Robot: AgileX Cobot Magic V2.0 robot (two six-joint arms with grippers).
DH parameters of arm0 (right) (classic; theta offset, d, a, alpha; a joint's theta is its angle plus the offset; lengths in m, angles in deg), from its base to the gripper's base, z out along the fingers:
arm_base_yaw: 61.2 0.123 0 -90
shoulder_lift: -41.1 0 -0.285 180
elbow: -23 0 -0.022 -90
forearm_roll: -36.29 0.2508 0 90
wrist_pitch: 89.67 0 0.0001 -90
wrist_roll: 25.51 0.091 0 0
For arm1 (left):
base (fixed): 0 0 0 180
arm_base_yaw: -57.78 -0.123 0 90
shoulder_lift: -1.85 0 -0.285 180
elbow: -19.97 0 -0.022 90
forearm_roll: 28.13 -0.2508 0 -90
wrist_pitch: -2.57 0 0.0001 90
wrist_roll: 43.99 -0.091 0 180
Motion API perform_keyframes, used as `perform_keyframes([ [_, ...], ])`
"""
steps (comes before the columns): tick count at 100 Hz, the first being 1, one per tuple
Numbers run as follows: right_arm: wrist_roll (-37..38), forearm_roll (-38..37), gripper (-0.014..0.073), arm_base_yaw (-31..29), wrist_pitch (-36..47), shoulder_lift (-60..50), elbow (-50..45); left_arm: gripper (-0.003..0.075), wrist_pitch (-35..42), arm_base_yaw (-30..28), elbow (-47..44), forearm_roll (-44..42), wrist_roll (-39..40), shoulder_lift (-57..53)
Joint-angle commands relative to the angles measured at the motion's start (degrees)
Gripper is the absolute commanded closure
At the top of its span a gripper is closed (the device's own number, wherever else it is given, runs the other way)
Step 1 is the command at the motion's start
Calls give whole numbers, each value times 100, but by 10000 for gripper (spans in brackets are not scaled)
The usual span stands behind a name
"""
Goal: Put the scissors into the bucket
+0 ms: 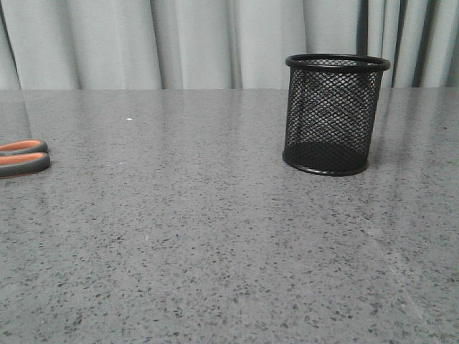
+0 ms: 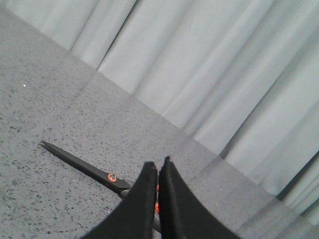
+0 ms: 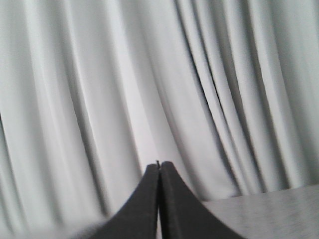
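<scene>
Scissors [image 1: 24, 157], bucket [image 1: 334, 115], unlabelled.

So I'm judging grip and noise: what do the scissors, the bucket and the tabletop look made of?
Scissors: dark, matte blades, likely coated metal; grey handle loops lined orange, probably plastic with a softer insert. Bucket: black wire mesh, see-through, with a solid rim, likely painted metal. Tabletop: grey, speckled, faintly reflective, like polished stone or a laminate imitating it.

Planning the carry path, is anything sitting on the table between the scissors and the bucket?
Nothing visible does. The scissors lie at the table's left edge, the bucket stands upright to the right, and only bare grey tabletop stretches between them.
</scene>
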Motion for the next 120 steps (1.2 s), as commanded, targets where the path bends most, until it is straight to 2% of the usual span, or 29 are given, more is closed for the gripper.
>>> perform_keyframes([
  [1,518,760,638,-22,357,-99,-93,741,201,38,-158,368,61,-141],
  [9,518,1925,638,-22,-446,-51,-93,741,187,38,-123,597,61,-141],
  [16,518,2767,638,-22,-766,9,-80,741,157,38,-67,631,61,-141],
  [33,505,2897,638,-22,-685,317,358,741,-91,48,282,540,61,-98],
  [39,495,2704,638,-22,-942,488,716,741,-383,48,466,507,61,11],
  [50,497,1484,638,-12,-2149,893,1550,741,-1185,48,852,296,-55,444],
  [60,482,673,639,-12,-3412,1323,2430,741,-1799,48,1388,171,-781,1051],
  [68,231,406,639,-12,-4234,1667,2955,741,-2251,48,1890,171,-1560,1688],
  [77,-386,357,639,-12,-4969,2071,3442,741,-2773,112,2535,155,-2474,2379],
  [88,-678,357,638,-12,-5260,2448,3759,735,-2974,411,3238,-97,-2877,3005],
  [93,-678,357,638,-12,-5223,2547,3824,706,-3169,501,3558,-518,-3005,3334],
  [100,-678,367,638,-12,-5223,2636,3875,624,-3468,578,4010,-1345,-3006,3718],
  [108,-678,367,630,-12,-5223,2678,3885,456,-3569,817,4459,-2406,-3006,4068],
  [115,-678,427,566,-12,-5223,2678,3885,309,-3569,1113,4815,-3180,-2995,4375],
  [120,-678,451,473,-12,-5223,2687,3885,250,-3669,1369,5055,-3824,-2986,4614],
])
